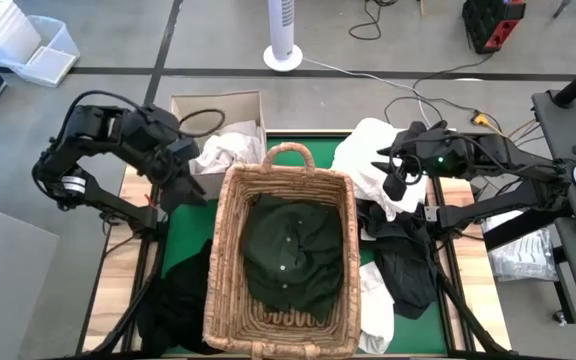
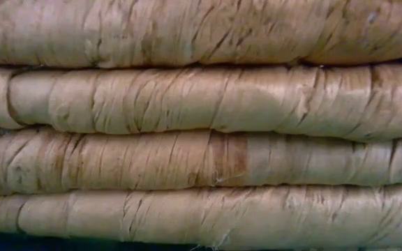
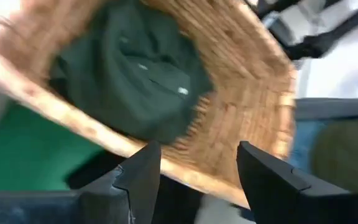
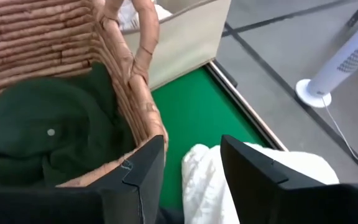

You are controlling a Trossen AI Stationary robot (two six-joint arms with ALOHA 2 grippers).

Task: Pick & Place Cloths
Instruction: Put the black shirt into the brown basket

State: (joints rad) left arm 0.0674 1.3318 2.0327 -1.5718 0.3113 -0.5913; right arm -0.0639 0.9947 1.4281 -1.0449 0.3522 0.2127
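A wicker basket [image 1: 230,262] stands mid-table on the green mat and fills the low view [image 2: 201,125]. A dark green shirt [image 1: 290,250] lies inside it [image 3: 129,68] [image 4: 42,137]. Beside the basket's far corners lie a white cloth [image 1: 226,150] on the left and a larger white cloth [image 1: 363,160] on the right. Black cloths [image 1: 406,262] and another white one [image 1: 376,305] lie right of the basket, and a black one [image 1: 176,300] lies near left. My left gripper [image 1: 190,178] [image 3: 197,180] is open at the basket's left rim. My right gripper [image 1: 396,172] [image 4: 191,168] is open over the large white cloth [image 4: 207,180].
An open cardboard box [image 1: 218,105] [image 4: 179,37] sits at the far edge behind the basket's handle [image 1: 288,152]. Bare green mat [image 1: 183,235] shows left of the basket. A clear plastic bag [image 1: 528,255] lies off the table's right side. A white fan [image 1: 283,35] stands on the floor beyond.
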